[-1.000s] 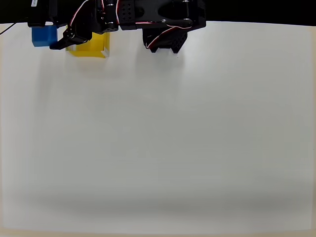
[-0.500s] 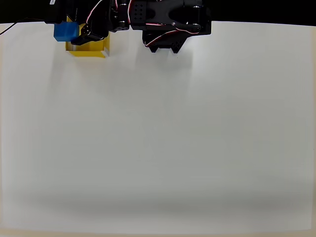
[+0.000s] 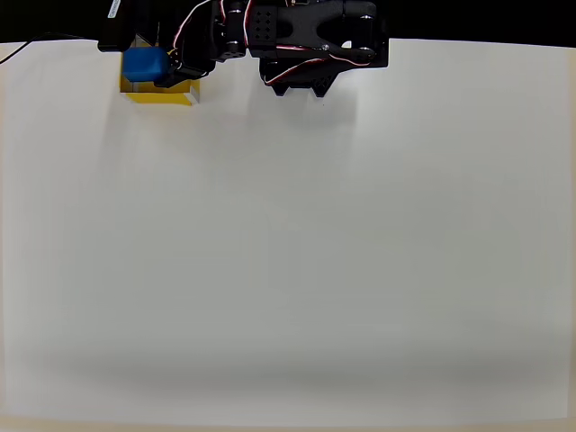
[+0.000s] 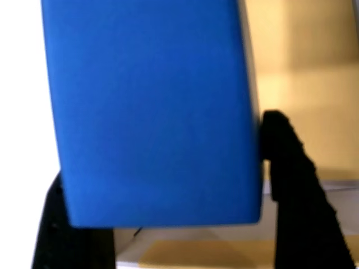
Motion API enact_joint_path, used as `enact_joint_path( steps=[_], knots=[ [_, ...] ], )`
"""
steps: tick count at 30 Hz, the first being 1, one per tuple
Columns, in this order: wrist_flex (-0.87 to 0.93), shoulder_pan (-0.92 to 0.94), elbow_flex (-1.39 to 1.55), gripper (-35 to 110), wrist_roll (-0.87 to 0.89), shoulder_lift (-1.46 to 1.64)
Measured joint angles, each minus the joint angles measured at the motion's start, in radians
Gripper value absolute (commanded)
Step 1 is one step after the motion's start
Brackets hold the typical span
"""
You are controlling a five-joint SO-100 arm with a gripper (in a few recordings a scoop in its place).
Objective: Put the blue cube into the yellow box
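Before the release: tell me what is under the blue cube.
The yellow box lies beneath the blue cube, which the gripper holds between its fingers. In the wrist view yellow floor and a whitish wall show around the cube; the part directly beneath it is covered.

A plain white table (image 3: 297, 252) takes up nearly the whole overhead view, its surface matte and unmarked. Along the far edge runs a black band (image 3: 486, 20), perhaps the background beyond the table. A thin dark cable (image 3: 18, 50) crosses the far left corner. A tan strip (image 3: 288, 426) edges the near side.
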Motion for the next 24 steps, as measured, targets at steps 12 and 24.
enact_joint_path(
  steps=[12,24],
  knots=[
    [0.063,0.017,0.021,34,-0.002,0.072],
    [0.064,0.017,0.021,23,-0.025,0.072]
  ],
)
